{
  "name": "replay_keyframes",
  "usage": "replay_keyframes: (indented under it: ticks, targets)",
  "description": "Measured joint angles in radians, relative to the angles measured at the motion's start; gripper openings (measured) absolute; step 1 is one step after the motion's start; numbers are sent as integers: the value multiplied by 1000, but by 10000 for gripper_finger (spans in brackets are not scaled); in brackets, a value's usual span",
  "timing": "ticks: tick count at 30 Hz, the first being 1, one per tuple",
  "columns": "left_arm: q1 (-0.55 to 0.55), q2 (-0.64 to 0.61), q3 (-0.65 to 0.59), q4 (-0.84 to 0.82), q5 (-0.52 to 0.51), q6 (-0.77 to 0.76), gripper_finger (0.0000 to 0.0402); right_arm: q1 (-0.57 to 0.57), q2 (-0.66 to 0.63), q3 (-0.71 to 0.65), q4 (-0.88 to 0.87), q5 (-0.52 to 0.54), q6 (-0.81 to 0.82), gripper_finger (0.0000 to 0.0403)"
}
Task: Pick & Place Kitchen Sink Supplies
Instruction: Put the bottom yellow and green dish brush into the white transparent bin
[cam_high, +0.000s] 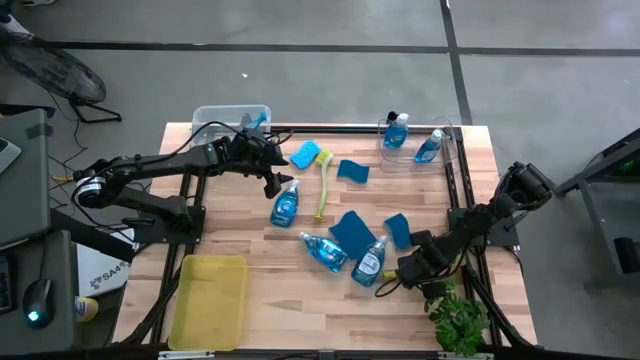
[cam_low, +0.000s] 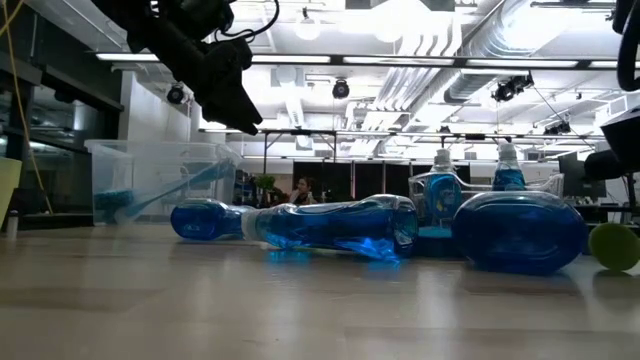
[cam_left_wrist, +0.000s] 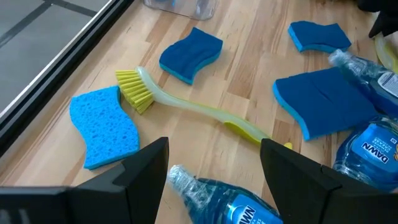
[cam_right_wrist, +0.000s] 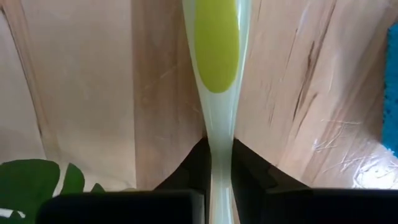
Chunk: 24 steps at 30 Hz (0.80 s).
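My right gripper stands near the table's right front, pointing down, shut on a yellow-green-handled dish brush. Beside it lie soap bottles and blue sponges. My left gripper hangs open above another soap bottle, which lies on its side. A second brush lies flat beyond it between sponges. My right gripper pinches the brush handle at its narrow neck between its two fingers. The fingers come from above and lie across the handle. The handle runs level, close over the wood; I cannot tell whether it rests there.
A clear bin stands at the far left; another at the far right holds two soap bottles. A yellow tray lies at the near left. A green plant sits at the near right, close to my right gripper.
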Motion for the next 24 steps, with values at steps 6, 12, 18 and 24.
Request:
replay_keyframes:
  ticks: [6,12,18,24]
  targets:
    - [0,0,0,0,0,0,248,1,4,69,-66,-8,7,30]
    - [0,0,0,1,0,0,248,1,4,141,-187,2,6,30]
    - [0,0,0,7,0,0,248,-1,3,219,-319,76,3,30]
    - [0,0,0,6,0,0,248,-45,3,285,-354,189,-46,30]
